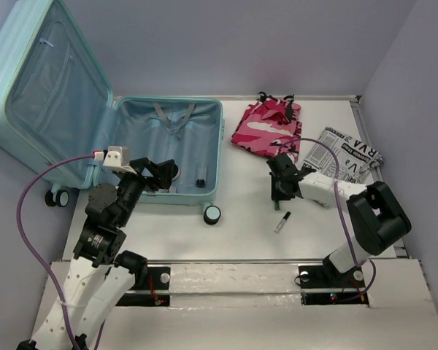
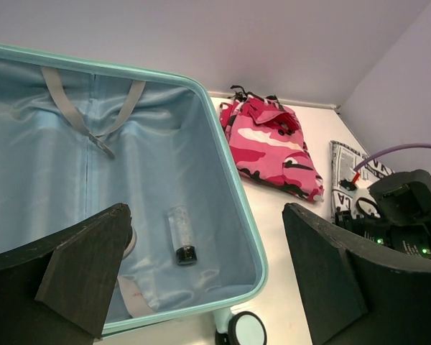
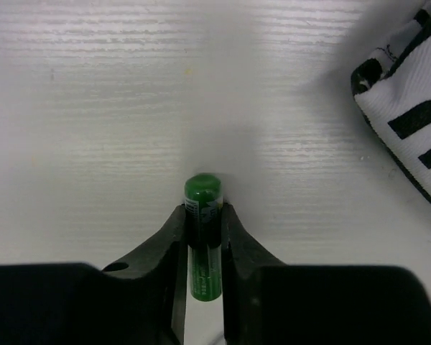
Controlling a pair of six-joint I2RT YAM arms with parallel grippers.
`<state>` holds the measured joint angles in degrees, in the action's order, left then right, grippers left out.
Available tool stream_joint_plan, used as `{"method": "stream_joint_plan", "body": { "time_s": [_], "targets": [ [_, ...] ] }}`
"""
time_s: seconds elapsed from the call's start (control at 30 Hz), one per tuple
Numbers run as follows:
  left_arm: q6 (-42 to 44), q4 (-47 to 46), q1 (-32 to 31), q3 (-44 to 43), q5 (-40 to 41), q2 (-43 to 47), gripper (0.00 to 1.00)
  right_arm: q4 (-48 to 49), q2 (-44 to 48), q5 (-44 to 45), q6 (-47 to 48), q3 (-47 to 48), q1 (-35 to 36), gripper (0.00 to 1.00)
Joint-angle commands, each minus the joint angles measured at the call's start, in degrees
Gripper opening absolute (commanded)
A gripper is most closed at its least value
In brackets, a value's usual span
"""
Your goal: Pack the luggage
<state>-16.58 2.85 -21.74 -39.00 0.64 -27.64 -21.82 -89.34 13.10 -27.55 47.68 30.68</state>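
The luggage [image 1: 220, 146] lies open on the left, its lid [image 1: 36, 87] leaning back; its blue lining [image 2: 151, 165] holds a clear vial with a black cap [image 2: 181, 233]. My left gripper [image 1: 164, 175] hovers open over the case's near edge, and its wide-apart fingers [image 2: 86, 266] hold nothing. On the table to the right, my right gripper [image 1: 277, 191] points down. In the right wrist view its jaws [image 3: 202, 212] press both sides of a small green tube [image 3: 202, 194] lying on the white tabletop.
A pink camouflage garment [image 1: 266, 127] lies beyond the right gripper, and a black-and-white printed cloth [image 1: 347, 154] lies to its right. A small thin tube [image 1: 282, 222] rests on the table near the right gripper. A caster wheel [image 1: 212, 214] juts from the case's near corner.
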Motion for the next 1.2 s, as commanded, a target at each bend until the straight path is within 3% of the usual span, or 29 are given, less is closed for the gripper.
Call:
{"method": "stream_joint_plan", "body": {
  "time_s": [0.0,0.2,0.23,0.43,0.5,0.53,0.6,0.67,0.8,0.9,0.97,1.0,1.03,1.17],
  "targets": [
    [0.49,-2.41,-0.24,-0.99,-0.38,0.74,0.99,2.31,-0.67,1.66,-0.75,2.59,-0.44,0.09],
    [0.49,-2.50,-0.24,-0.99,-1.16,0.48,0.99,8.37,9.44,-7.37,0.31,9.70,1.49,0.09],
    [0.49,-3.72,-0.32,-0.90,-2.48,0.31,0.99,9.07,9.10,-11.65,-0.22,11.80,2.54,0.09],
    [-0.38,-5.66,-0.24,-0.90,-5.74,-1.01,0.99,16.02,-1.96,-18.37,-2.85,30.23,11.59,0.10],
    [-1.43,-6.19,-0.24,-0.55,-7.67,-1.89,0.99,18.39,-7.50,-20.66,-4.17,33.78,11.60,0.29],
    [-1.87,-7.15,-0.15,-0.29,-8.89,-2.24,0.99,18.66,-8.82,-22.05,-5.31,35.27,11.60,0.57],
    [-2.84,-8.82,-0.06,0.33,-12.50,-3.38,0.99,19.36,-9.72,-20.94,-5.76,37.22,11.60,0.82],
    [-3.89,-9.79,-0.15,0.51,-15.49,-5.13,0.99,19.28,-7.01,-19.70,-4.89,36.00,11.60,0.83],
    [-6.79,-11.38,-0.50,-1.42,-20.94,-10.32,0.95,18.40,2.57,-14.96,-3.82,27.31,8.80,0.76],
    [-10.22,-15.41,-3.65,-2.39,-24.99,-16.03,0.86,17.79,10.77,-11.19,-4.35,16.59,3.62,0.61],
    [-9.53,-16.30,-13.99,-4.67,-17.64,-21.63,0.85,15.51,19.52,-9.07,-4.44,11.85,-1.46,0.60],
    [-8.48,-16.13,-23.08,-6.94,-13.87,-23.93,0.84,14.28,25.38,-6.36,-3.83,7.99,-3.06,0.59],
    [-7.51,-15.86,-27.35,-8.36,-7.04,-26.65,0.84,11.39,28.31,-4.51,-3.48,6.39,-4.38,0.59],
    [-3.99,-12.00,-38.19,-17.14,3.63,-42.29,0.80,4.61,39.84,4.64,-0.58,3.30,-7.47,0.59]
  ]
}}
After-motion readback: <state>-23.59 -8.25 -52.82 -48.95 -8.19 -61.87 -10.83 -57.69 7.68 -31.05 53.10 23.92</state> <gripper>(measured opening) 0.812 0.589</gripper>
